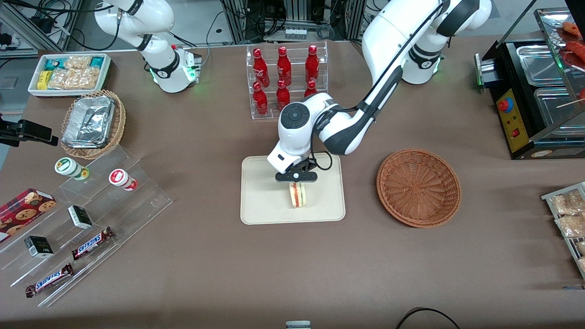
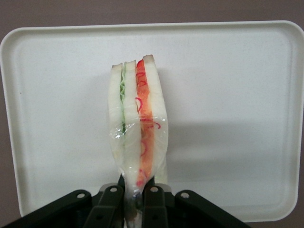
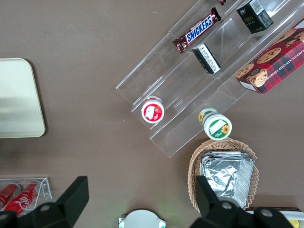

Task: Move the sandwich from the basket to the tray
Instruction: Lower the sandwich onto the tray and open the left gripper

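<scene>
At the centre of the front view the hand (image 1: 296,180) hangs over the tray (image 1: 260,208), its fingers (image 2: 110,204) clamped together on the narrow tip of the sandwich (image 1: 299,195). The wedge juts out sideways from the hand, toward the front of the tray, its long axis nearer level and its cut face up; in the wrist view it stands out from between the fingers with the white bread outside and the green and red layers edge-on, clear wrap bunched where the fingers pinch it. Whether the wedge already touches the tray or hangs just above it cannot be told. That gap is what the coming move seems to turn on: a short drop, then letting go, with some risk that the wedge tips over once freed. The basket (image 1: 418,187), to the right of the tray in the front view, holds nothing. At the left of that view, a lighter wicker basket (image 1: 118,123) holds foil containers (image 1: 89,121), and a clear rack (image 1: 288,80) above the tray carries red bottles.
</scene>
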Tool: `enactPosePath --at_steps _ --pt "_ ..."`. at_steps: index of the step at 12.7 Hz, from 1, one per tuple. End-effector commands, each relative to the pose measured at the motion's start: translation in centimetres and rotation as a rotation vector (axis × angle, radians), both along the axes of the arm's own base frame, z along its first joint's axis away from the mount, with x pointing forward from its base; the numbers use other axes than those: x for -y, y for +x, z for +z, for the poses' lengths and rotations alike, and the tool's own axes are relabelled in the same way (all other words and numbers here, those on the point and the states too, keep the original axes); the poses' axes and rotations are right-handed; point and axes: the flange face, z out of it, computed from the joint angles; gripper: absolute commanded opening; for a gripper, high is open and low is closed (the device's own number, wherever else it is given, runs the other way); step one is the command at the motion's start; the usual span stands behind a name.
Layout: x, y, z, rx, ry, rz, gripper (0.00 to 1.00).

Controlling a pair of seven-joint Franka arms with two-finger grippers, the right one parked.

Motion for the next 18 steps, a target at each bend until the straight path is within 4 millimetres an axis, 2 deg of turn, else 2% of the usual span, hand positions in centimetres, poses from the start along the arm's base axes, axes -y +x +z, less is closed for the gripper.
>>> enactPosePath --at_steps 1,3,8,9,11,12,15,18 --pt "1.0 0.4 -0.7 0.018 0.003 -0.060 0.00" --pt "1.6 -0.3 -1.5 0.010 0.007 -0.082 0.00" --pt "2.0 -0.3 -2.1 0.021 -0.017 -0.084 0.00" --pt "2.1 -0.6 -2.6 0.014 -0.012 -0.087 0.16" --pt "2.1 -0.6 -2.9 0.011 -0.011 -0.081 0.62" --pt "2.1 -0.6 -2.8 0.012 -0.012 -0.084 0.99" --pt "2.0 -0.1 -1.4 0.024 -0.027 -0.061 1.00" --pt "1.4 1.2 4.4 0.069 -0.080 -0.016 1.00"
